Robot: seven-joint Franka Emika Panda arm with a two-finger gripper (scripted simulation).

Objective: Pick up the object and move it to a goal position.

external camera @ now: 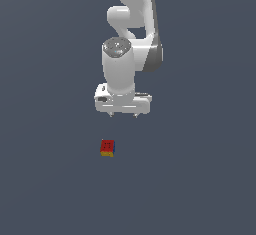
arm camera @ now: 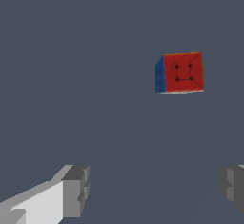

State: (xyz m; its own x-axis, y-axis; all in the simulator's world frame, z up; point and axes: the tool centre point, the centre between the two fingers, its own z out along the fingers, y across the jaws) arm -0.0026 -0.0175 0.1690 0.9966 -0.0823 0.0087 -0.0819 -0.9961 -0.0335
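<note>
The end effector (external camera: 123, 115) hangs above the bench (external camera: 200, 179) with its white body pointing down, two short finger stubs just showing under its lower edge in the exterior view. In the wrist view its grey fingertips (arm camera: 76, 190) stand wide apart at opposite sides of the picture, with only bare surface between them, so the end effector is spread and grips nothing.

Above it the white wrist housing rises into the thick curved links of the arm (external camera: 131, 24), which run out of the top of the exterior view.

The cube (external camera: 107, 148) lies on the bench, below the end effector in the exterior view and slightly toward that view's left, clearly apart from the fingers. Its red face, marked with a dark grid, points upward; a yellow-orange side and a narrow blue side show beneath it in the exterior view. In the wrist view the cube shows the red gridded face and the blue side, and it lies off the line between the fingertips, not between them.

The bench is a flat, even dark grey-blue surface.
</note>
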